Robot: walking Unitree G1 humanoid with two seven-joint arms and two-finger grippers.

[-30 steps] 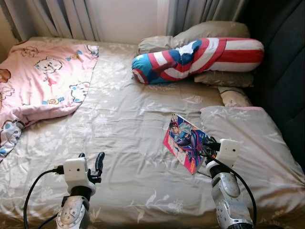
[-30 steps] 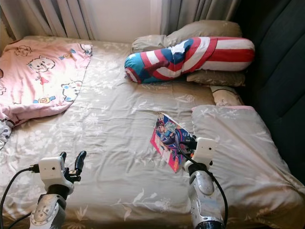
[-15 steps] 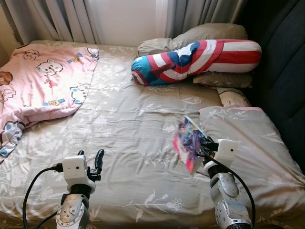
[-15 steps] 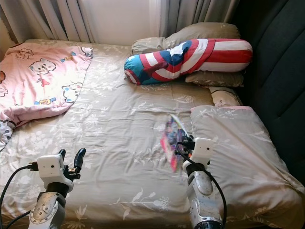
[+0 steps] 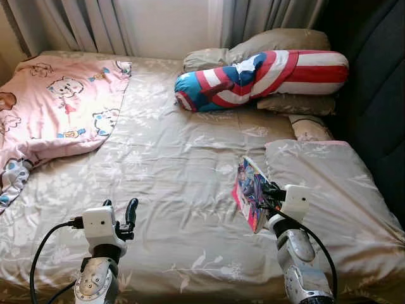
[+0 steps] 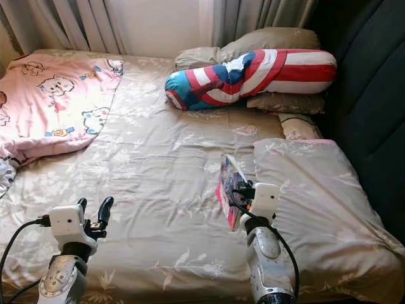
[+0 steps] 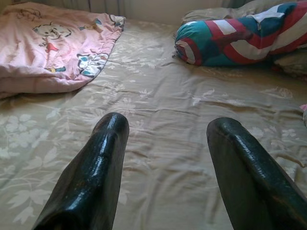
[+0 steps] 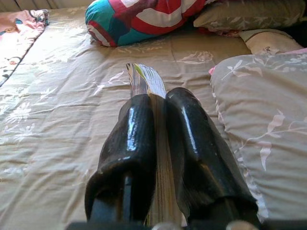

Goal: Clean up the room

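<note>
Up off the bed (image 5: pixel 177 164) comes the comic book (image 5: pixel 249 192), pinched edge-on in the right gripper (image 5: pixel 266 193); left gripper (image 5: pixel 120 210) hovers, fingers wide.

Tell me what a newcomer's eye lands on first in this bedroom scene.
First, the red, white and blue shield-print bolster lying across the head of the bed against the beige pillows. Next, the pink cartoon blanket bunched on the bed's far left side. Then the colourful comic book, tilted up off the sheet and pinched in the right hand, while the left hand hovers open over the sheet.
</note>
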